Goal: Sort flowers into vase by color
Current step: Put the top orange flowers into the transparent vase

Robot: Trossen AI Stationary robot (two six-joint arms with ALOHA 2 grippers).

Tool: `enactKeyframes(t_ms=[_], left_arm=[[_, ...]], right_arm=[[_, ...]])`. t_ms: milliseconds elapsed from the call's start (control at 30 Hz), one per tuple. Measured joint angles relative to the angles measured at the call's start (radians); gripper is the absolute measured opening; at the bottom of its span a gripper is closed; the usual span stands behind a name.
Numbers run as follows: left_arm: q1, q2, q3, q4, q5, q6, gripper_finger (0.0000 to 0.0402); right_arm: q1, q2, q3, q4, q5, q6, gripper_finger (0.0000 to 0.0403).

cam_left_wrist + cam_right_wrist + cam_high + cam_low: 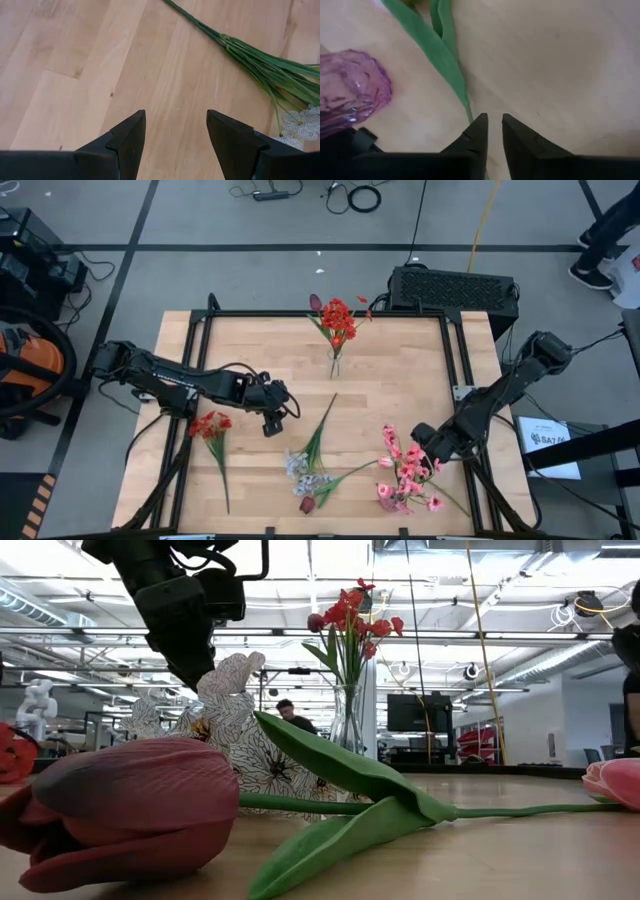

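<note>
A glass vase point(333, 365) at the table's far middle holds red flowers point(338, 320) and one maroon bud point(315, 302). Lying flat on the wood are a red sprig point(212, 425), a white-grey spray point(300, 470), a maroon tulip point(308, 503) and pink blossoms point(405, 475). My left gripper point(176, 135) hangs open over bare wood beside the spray's green stem point(235, 45). My right gripper point(494, 127) points down at the far edge of the pink blossoms, its fingers a narrow gap apart, next to a pink bloom point(350, 90) and green leaves point(435, 45). My right gripper comes from above, pointing down. A thin green stem point(468, 111) runs out of sight behind one fingertip point(477, 130). Nothing shows in the gap between the fingers, and I cannot tell whether that finger touches the stem.
Black frame rails point(455, 370) run along the table's edges. A black box point(455, 288) sits behind the far edge. A paper sheet point(548, 440) lies off the right side. Bare wood lies between the vase and the near flowers.
</note>
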Motion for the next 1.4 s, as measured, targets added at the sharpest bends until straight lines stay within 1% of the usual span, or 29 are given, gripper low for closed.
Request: enactKeyframes(t_ms=[200, 367, 633, 767, 867, 967, 1033, 1167, 1200, 1333, 1400], left_arm=[[0.0, 0.0, 0.0, 0.0, 0.0, -0.001, 0.0216], [0.0, 0.0, 0.0, 0.002, 0.0, -0.006, 0.0216], [0.0, 0.0, 0.0, 0.005, 0.0, -0.006, 0.0216], [0.0, 0.0, 0.0, 0.005, 0.0, -0.007, 0.0216], [0.0, 0.0, 0.0, 0.005, 0.001, -0.007, 0.0216], [0.0, 0.0, 0.0, 0.005, 0.001, -0.007, 0.0216], [0.0, 0.0, 0.0, 0.005, 0.001, -0.007, 0.0216], [0.0, 0.0, 0.0, 0.005, 0.001, -0.007, 0.0216], [0.0, 0.0, 0.0, 0.005, 0.001, -0.007, 0.0216], [0.0, 0.0, 0.0, 0.005, 0.002, -0.007, 0.0216], [0.0, 0.0, 0.0, 0.005, 0.002, -0.007, 0.0216]], right_arm=[[0.032, 0.039, 0.0, 0.062, 0.0, -0.009, 0.0095], [0.052, 0.082, 0.0, 0.114, 0.003, -0.01, 0.0117], [0.072, 0.177, 0.0, 0.23, 0.002, -0.005, 0.0132], [0.071, 0.22, 0.003, 0.236, -0.007, 0.011, 0.0131], [0.071, 0.241, 0.005, 0.231, -0.007, 0.015, 0.0123], [0.071, 0.248, 0.005, 0.206, -0.005, 0.015, 0.0104], [0.071, 0.249, 0.005, 0.18, 0.0, 0.015, 0.008], [0.071, 0.249, 0.005, 0.122, 0.015, 0.015, 0.0017], [0.071, 0.249, 0.006, 0.115, 0.019, 0.015, 0.0009], [0.071, 0.246, 0.006, 0.096, 0.024, 0.038, 0.0008], [0.073, 0.234, 0.004, 0.085, 0.045, 0.067, 0.0004]])
